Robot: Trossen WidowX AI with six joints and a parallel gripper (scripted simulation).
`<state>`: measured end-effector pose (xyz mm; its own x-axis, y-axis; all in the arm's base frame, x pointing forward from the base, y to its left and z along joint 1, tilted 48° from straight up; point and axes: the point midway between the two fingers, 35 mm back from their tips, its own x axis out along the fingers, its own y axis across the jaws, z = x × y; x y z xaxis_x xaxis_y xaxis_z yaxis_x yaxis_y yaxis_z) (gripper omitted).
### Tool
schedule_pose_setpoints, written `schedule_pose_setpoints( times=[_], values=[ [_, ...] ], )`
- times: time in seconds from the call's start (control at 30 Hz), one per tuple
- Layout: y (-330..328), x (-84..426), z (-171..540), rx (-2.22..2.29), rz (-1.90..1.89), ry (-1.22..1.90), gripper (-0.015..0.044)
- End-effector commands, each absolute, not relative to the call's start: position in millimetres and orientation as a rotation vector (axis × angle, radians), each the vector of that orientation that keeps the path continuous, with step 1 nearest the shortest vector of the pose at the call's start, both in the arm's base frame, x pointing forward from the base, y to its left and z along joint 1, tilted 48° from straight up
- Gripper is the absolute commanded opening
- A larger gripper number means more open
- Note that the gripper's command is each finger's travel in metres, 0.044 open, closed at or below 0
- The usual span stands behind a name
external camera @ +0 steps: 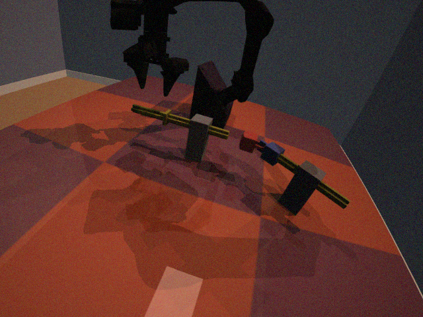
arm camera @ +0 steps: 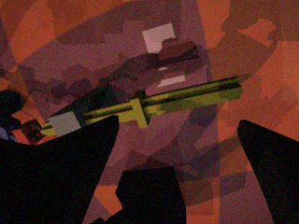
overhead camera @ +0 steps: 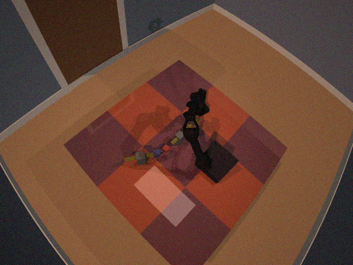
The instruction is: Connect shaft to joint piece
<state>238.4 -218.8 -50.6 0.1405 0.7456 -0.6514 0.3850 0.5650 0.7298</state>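
The red joint piece (overhead camera: 165, 148) (external camera: 249, 141) hangs on its hinges from the blue part (overhead camera: 157, 152) (external camera: 272, 153) at the end of the first yellow shaft (overhead camera: 130, 158) (external camera: 333, 194), which is fixed in its grey block (overhead camera: 140, 157) (external camera: 311, 171). The red piece appears roughly in line with the second yellow shaft (external camera: 147, 110) (arm camera: 192, 95); its opening is not clearly visible. A gap separates them. The second shaft runs through its grey block (overhead camera: 179, 134) (external camera: 197, 138) (arm camera: 65, 123) and has a collar (external camera: 166, 117) (arm camera: 139, 112) on its far part. My gripper (external camera: 154, 91) (arm camera: 179, 123) is open and empty above that far part.
The dark arm base (overhead camera: 219, 162) stands beside the second shaft's block. A pale rectangle (overhead camera: 162, 194) (external camera: 176, 290) lies on the checkered surface to one side of the shafts. The grey blocks stand up as obstacles.
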Motion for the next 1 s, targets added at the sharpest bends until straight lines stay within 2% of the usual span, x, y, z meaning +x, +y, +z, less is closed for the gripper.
schedule_pose_setpoints(
  times=[0.0,0.43,0.97],
  values=[
    [-233.6,232.6,-67.1,0.885,0.415,1.436,0.044],
    [-246.3,225.6,-84.6,0.754,0.49,1.4,0.044],
    [-230.9,230.4,-101.6,1.169,0.118,1.553,0.044]
  ],
)
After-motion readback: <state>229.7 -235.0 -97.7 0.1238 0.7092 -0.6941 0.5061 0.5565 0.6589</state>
